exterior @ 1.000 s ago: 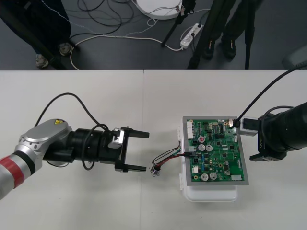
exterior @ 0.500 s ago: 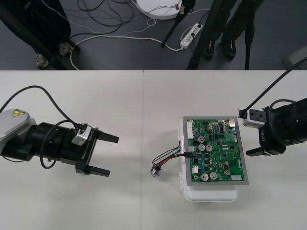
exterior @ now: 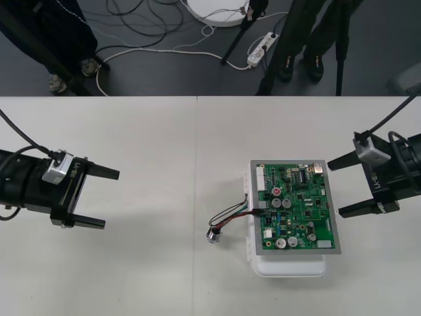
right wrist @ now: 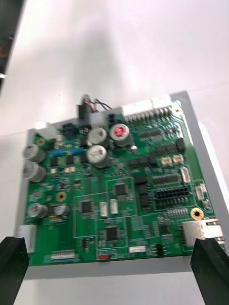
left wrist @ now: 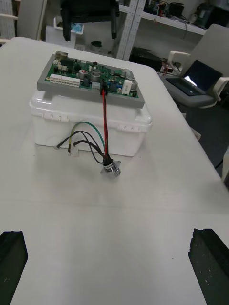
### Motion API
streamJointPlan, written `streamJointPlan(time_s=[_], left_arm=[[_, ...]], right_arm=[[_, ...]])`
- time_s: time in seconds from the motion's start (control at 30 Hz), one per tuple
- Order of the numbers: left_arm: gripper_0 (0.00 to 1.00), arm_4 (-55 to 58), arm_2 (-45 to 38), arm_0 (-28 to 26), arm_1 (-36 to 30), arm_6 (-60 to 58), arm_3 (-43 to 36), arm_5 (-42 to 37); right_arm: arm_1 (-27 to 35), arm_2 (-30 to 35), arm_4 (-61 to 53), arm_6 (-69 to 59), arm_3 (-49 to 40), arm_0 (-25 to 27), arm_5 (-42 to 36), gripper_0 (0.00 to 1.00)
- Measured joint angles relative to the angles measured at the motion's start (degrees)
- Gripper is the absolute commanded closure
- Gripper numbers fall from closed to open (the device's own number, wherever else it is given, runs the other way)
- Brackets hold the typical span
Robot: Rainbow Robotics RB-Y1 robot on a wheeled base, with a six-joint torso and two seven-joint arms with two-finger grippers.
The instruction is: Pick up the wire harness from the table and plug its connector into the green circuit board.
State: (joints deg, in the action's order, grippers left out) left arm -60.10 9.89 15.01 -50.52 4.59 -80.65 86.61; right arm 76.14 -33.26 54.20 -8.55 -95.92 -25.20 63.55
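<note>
The green circuit board sits on its white base, right of the table's middle. The harness's black plug sits in a connector at the board's left edge, also seen in the right wrist view. Its thin wires loop down to the round metal socket, which lies on the table left of the base. My left gripper stands open far to the left. In the left wrist view the socket lies well ahead of it. My right gripper is open just off the board's right edge.
The pale table runs wide between my left gripper and the board. Cables and a power strip lie on the dark floor beyond the table's far edge.
My left arm has drawn back to the left, well away from the harness. My right gripper has backed off to the right, off the board's corner. The harness has stayed put.
</note>
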Motion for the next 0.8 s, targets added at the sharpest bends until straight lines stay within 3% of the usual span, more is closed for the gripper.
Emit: streamJointPlan(time_s=[0.17, 0.53, 0.67, 0.8], left_arm=[[0.00, -0.1, -3.6, -3.6, -2.7, -7.8, -5.9, 0.4], [0.00, 1.9, -12.0, -8.6, -7.5, -9.5, -15.1, 0.8], [0.00, 3.4, -13.6, -8.8, -9.2, -13.9, -16.4, 0.9], [0.00, 4.0, -15.3, -8.9, -10.6, -18.4, -17.4, 0.9]], right_arm=[[0.0, 1.4, -7.6, 7.1, 5.5, 0.0, 7.8, 0.00], [0.0, 2.8, -13.8, 20.2, 15.1, 0.4, 19.6, 0.00], [-0.4, 8.0, -13.8, 22.6, 15.8, 3.4, 22.3, 0.00], [-2.2, 17.3, -13.1, 22.6, 14.7, 9.2, 23.0, 0.00]])
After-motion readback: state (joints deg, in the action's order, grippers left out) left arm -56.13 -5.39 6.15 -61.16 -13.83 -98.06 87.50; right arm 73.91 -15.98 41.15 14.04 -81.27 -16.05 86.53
